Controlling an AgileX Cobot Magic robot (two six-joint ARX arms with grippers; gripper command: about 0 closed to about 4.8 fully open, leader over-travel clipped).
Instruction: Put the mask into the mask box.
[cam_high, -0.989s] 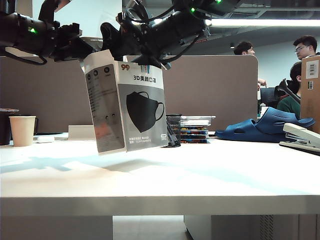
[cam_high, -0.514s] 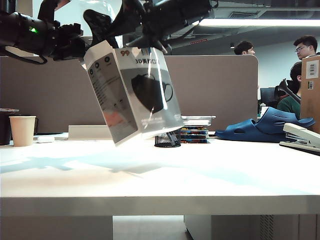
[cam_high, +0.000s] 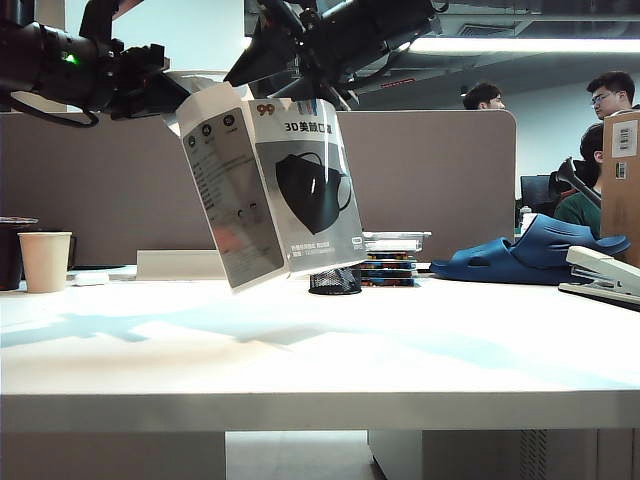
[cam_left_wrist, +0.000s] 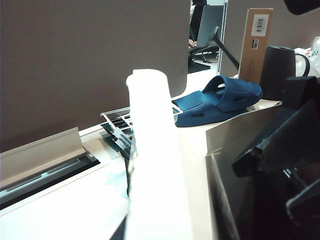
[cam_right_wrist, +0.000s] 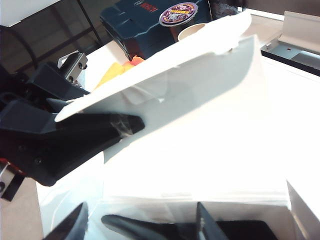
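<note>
My left tool (cam_high: 165, 92) was clenched on the mask box (cam_high: 275, 190), holding it above the worktop (cam_high: 400, 350). Its long axis ran up and down, tilted, with the top toward my left arm and the printed face toward the camera. My right tool (cam_right_wrist: 140, 222) hovered at the open top flaps, jaws parted; whether it held the mask (cam_right_wrist: 190, 227) I cannot tell. A mesh cup (cam_high: 335, 280), stacked trays (cam_high: 390, 262) and blue slippers (cam_high: 530, 255) sat behind.

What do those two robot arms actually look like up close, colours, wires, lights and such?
Both are matte black and chunky. The left arm has a small green light and a thin black cable looping beneath it. The right arm is black too, with loose cables along it. The right gripper ends in two flat, tapering black fingers; the left gripper is blocky black.
</note>
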